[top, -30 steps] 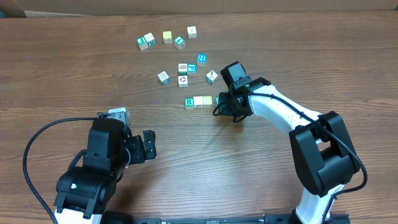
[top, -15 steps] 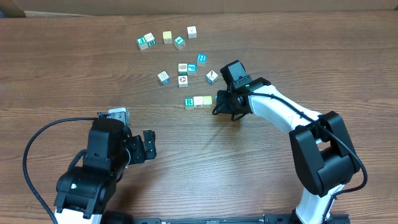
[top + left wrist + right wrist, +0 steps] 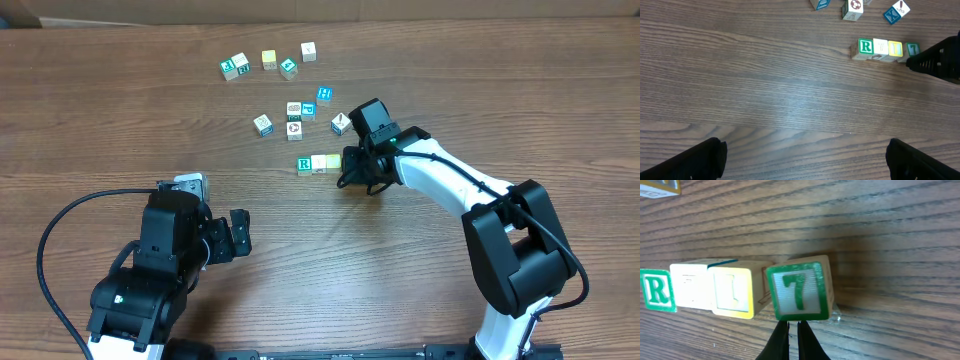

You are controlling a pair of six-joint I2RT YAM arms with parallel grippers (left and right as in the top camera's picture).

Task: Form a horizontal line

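I see a table (image 3: 120,120) of brown wood, its grain plain, with a dull sheen under the light. The R cube (image 3: 657,291), pale cube (image 3: 690,286), yellow cube (image 3: 735,292) and 7 cube (image 3: 799,292) look like smooth wood with printed, slightly glossy faces. The right gripper (image 3: 790,329) is matt black plastic; the right arm (image 3: 440,174) wears a glossy white shell.
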